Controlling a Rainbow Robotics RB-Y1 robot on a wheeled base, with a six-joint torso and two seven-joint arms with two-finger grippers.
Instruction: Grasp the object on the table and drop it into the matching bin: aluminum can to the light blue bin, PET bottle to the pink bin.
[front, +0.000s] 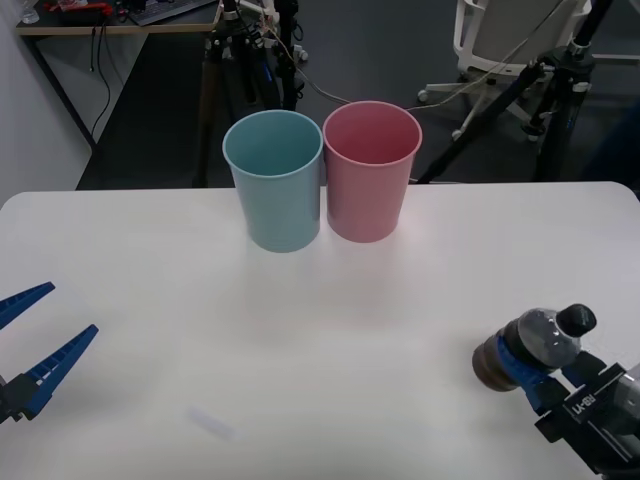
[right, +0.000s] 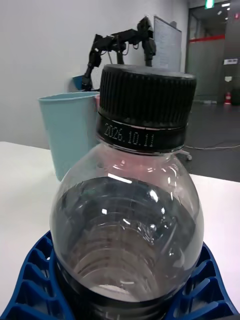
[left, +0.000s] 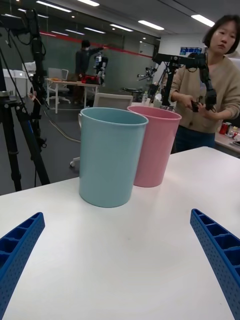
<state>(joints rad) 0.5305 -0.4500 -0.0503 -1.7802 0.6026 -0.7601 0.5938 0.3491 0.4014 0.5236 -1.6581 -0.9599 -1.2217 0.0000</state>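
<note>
The right hand (front: 535, 375) was recorded at the near right corner of the worktop (front: 330, 350), its blue ribbed fingers (right: 35, 280) closed around the lower body of the PET bottle (front: 530, 345). The bottle was seen tilted, its dark cap (front: 577, 320) pointing up and to the right and its brownish base toward the worktop's middle; whether the base touched the surface could not be told. The left hand (front: 30, 340) was noted at the near left edge, spread wide and holding nothing, well apart from the bottle. Farther back, near the far edge at the middle, the light blue bin (front: 274, 180) and the pink bin (front: 370, 170) were listed upright and side by side, touching or nearly so, blue on the left.
</note>
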